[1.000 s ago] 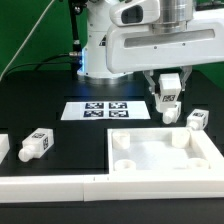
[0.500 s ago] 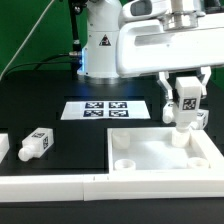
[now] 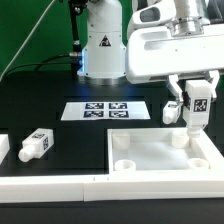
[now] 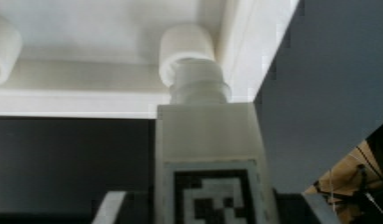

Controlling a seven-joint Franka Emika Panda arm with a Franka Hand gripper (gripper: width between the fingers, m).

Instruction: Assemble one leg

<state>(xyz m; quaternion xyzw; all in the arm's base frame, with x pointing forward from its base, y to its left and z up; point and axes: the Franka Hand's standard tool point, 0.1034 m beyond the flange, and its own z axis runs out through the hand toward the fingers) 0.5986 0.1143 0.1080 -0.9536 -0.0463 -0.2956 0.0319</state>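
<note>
Gripper fingers are clamped on either side of a leg, holding it upright with the black-and-white tag facing the exterior camera and the narrower end pointing down. The leg hangs at the exterior view's right, over the far right corner of the square top, which lies flat on the black table.

From the wrist view, the leg runs straight away from the camera, tag nearest (only part of the pattern shows), and its narrow tip lines up with a round corner boss on the top. Whether the tip touches that boss or sits just above it cannot be told from either view.

The marker board lies flat behind the top, toward the middle of the table and well apart from the gripper. A second leg lies on its side on the table at the exterior view's left, clear of the top. A long white bar runs along the near edge of the table, just in front of the top.
</note>
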